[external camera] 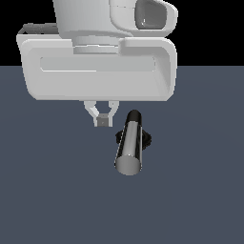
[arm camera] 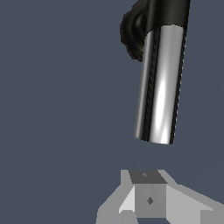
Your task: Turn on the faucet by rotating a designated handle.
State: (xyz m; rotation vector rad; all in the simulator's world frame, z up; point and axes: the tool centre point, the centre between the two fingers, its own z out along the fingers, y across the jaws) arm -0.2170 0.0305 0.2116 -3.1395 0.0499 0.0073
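The faucet (external camera: pixel 143 137) stands on the dark floor, its black ribbed base mostly hidden behind the handle. The handle (external camera: pixel 130 145) is a shiny silver cylinder pointing toward the camera, flat end in front, joined to a black elbow (external camera: pixel 134 115) at the back. It also shows in the wrist view (arm camera: pixel 159 85), with the black elbow (arm camera: pixel 168 13) above it. My gripper (external camera: pixel 102 121) hangs just to the exterior view's left of the handle, not touching it. Its fingers meet at the tips, shut on nothing. In the wrist view the gripper (arm camera: pixel 146 192) sits apart from the handle's flat end.
The large white hand body (external camera: pixel 97 69) fills the upper part of the exterior view. The dark blue-grey floor (external camera: pixel 47 190) spreads all around the faucet.
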